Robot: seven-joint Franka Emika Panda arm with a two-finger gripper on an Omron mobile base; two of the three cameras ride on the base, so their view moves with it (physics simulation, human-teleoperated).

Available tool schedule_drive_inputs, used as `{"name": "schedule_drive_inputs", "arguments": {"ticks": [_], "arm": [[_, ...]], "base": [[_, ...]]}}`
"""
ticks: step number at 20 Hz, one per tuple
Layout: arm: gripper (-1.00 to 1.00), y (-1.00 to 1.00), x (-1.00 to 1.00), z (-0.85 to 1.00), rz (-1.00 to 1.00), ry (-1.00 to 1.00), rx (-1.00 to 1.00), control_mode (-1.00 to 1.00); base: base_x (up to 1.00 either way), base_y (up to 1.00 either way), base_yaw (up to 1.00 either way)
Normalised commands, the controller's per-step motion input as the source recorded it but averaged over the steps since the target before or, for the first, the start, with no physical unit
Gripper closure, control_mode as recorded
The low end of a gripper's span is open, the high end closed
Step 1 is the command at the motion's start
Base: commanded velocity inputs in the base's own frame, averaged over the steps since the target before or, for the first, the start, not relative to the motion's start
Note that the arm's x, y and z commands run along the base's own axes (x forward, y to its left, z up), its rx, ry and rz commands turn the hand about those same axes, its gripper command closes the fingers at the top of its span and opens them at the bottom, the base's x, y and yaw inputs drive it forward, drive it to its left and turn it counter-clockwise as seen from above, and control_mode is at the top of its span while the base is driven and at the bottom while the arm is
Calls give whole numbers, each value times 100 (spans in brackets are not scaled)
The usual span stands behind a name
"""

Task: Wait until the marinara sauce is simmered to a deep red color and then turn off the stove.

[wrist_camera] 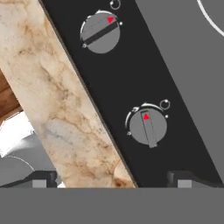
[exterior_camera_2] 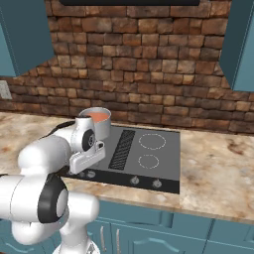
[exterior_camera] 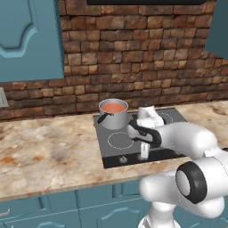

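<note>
- Marinara sauce (exterior_camera: 113,107), orange-red, filling a small grey steel pot (exterior_camera: 113,118) on the back left burner of the stove (exterior_camera: 133,147); seen also from the right at (exterior_camera_2: 97,117).
- Stove set into a marbled beige desk (exterior_camera: 44,151), before a brick wall (exterior_camera: 133,53), teal cupboards (exterior_camera: 29,38) above.
- Gripper (wrist_camera: 111,179) hanging over the stove's front knob strip, pointed down, close to the near edge of the desk.
- Fingers (wrist_camera: 183,179) spread wide apart, pinching nothing, one tip over the desk edge, the other over the black strip.
- Nearer knob (wrist_camera: 148,127) just ahead between the tips, untouched, red mark near its top; second knob (wrist_camera: 100,32) farther along the strip.
</note>
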Motion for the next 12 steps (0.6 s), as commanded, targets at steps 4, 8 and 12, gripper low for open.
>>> {"name": "schedule_drive_inputs", "arguments": {"ticks": [4,8,12], "arm": [[-100,0,25,-28,3,4,0,-100],[-100,0,4,-22,4,1,0,-100],[-100,5,0,-30,4,2,0,-100]], "base": [[0,0,0],[0,0,0],[0,0,0]]}}
